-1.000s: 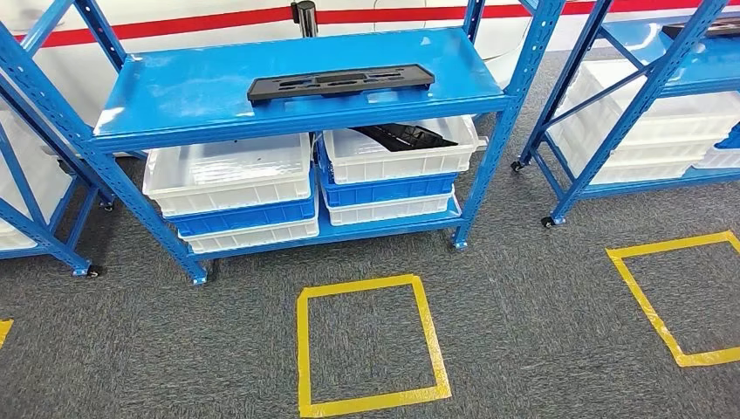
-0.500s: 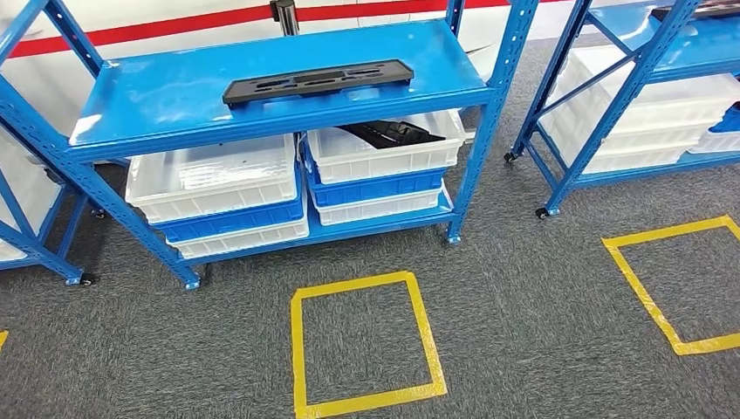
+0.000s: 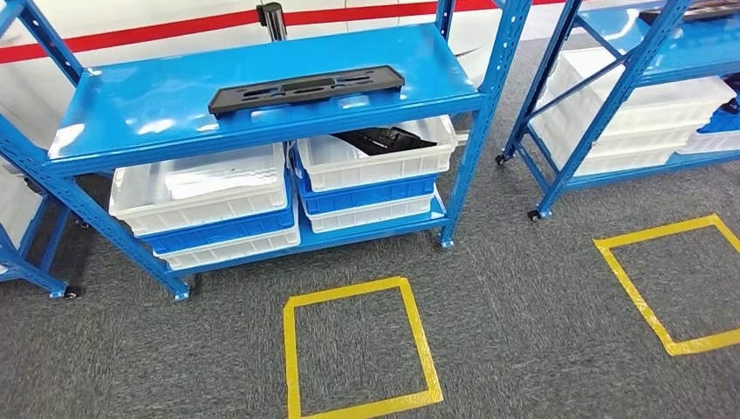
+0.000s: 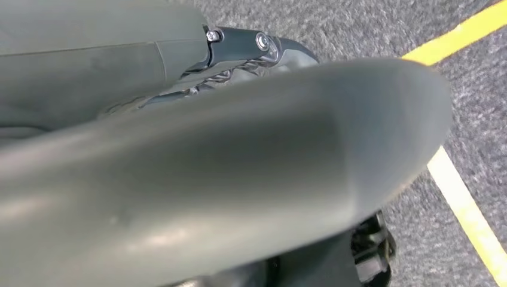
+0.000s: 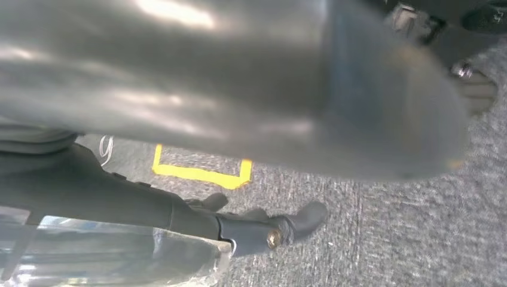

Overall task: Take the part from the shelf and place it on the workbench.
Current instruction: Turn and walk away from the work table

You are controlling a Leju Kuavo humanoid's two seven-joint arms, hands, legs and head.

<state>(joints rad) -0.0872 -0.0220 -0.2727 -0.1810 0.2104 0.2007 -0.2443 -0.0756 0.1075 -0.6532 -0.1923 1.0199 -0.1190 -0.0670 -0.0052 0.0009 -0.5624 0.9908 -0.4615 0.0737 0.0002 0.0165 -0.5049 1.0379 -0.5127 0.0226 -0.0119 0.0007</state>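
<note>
Left-hand rack: a blue rack (image 3: 22,253) stood at the far left, cut off by the frame edge.

Middle shelf: the blue shelf (image 3: 157,109) stood ahead of the robot, just beyond a yellow taped square (image 3: 292,349) on the grey carpet.

Part: the long black part (image 3: 305,87) lay flat on the top board, near its front edge and about midway along it. Its long axis ran side to side, roughly parallel with that edge, the right end a little farther back.

Bins below: 2 stacks of white and blue bins (image 3: 209,196) sat on the lower board; another dark piece (image 3: 380,138) lay in the top right bin (image 3: 371,161).

Right-hand rack: a 2nd blue rack (image 3: 611,96) with more bins stood well apart on the right, with another taped square (image 3: 668,284) before it.

Key relation: the part lay forward of and above both hands, near the middle of the head view and slightly left, so neither arm looked clearly nearer.

Left hand: the left hand (image 4: 197,179) hung low over the carpet beside a yellow tape line; it was too close and blurred to tell how its fingers lay.

Right hand: the right hand (image 5: 251,89) also hung over the carpet, dark fingers (image 5: 263,230) showing apart with nothing between them.

Step, as judged: approach; the part was not yet reached.
</note>
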